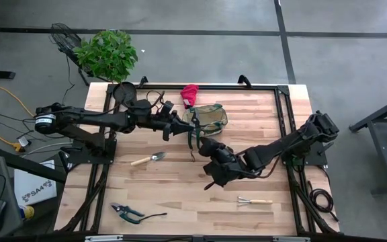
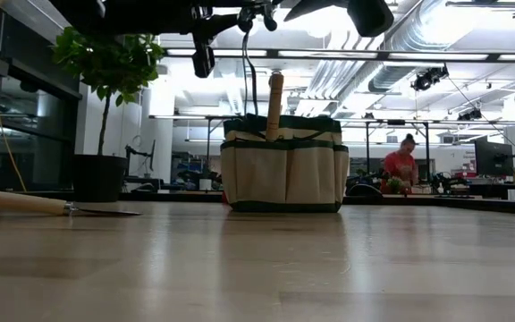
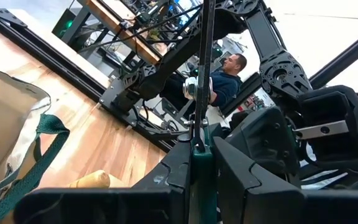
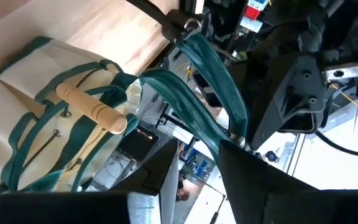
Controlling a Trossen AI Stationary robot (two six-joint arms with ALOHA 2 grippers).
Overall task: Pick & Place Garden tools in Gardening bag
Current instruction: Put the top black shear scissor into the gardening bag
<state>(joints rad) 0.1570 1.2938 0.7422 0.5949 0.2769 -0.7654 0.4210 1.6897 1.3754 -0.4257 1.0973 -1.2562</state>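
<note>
Gardening bag (image 1: 209, 117) sits upright near the counter's (image 1: 274, 154) far edge, about mid-width, a wooden handle (image 2: 274, 105) sticking out of an outer pocket. Left to right: pruners (image 1: 127, 213) near front-left corner, trowel (image 1: 148, 159) left of centre, left gripper (image 1: 182, 129) fingers clamped on a bag strap just left of bag, red glove (image 1: 189, 95) at far edge, right gripper (image 1: 207, 146) fingers part open at the other strap (image 4: 213, 84), mini rake (image 1: 254, 200) front-right.
</note>
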